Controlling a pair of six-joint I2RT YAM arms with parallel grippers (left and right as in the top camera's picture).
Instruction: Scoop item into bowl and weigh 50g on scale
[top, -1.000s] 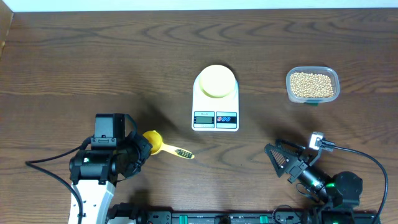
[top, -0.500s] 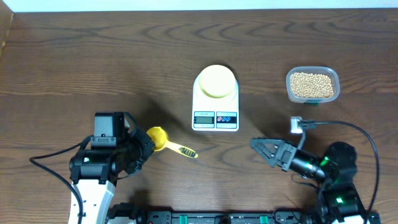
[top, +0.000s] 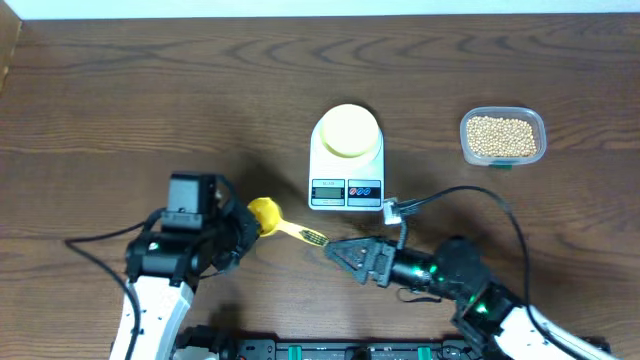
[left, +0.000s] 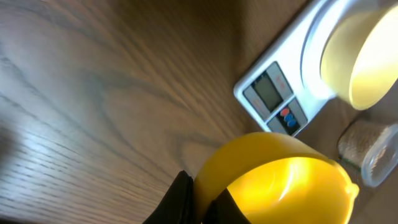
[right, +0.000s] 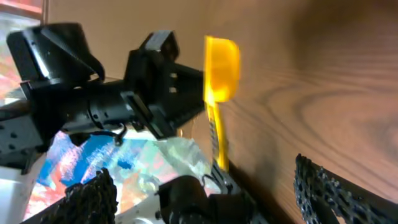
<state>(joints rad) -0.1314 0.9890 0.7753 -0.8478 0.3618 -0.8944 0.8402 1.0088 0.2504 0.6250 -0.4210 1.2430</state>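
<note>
My left gripper (top: 250, 218) is shut on the cup end of a bright yellow scoop (top: 264, 212), whose handle (top: 300, 233) points right. The scoop's cup (left: 273, 180) fills the bottom of the left wrist view, with a black finger (left: 185, 198) against its rim. My right gripper (top: 340, 255) is open, its tips just right of the handle's end. From the right wrist the scoop (right: 221, 68) hangs ahead between the spread fingers (right: 93, 198). The pale-yellow bowl (top: 347, 130) sits on the white scale (top: 347, 190). The beans (top: 501, 135) fill a clear tub at the right.
The clear plastic tub (top: 540, 128) stands at the back right, apart from the scale. The right arm's cable (top: 470, 192) loops above the table to the right of the scale. Bare wood lies to the left and at the back.
My right arm has swung left across the front of the table, up to the end of the scoop's handle. My left gripper has carried the scoop a little to the right.
</note>
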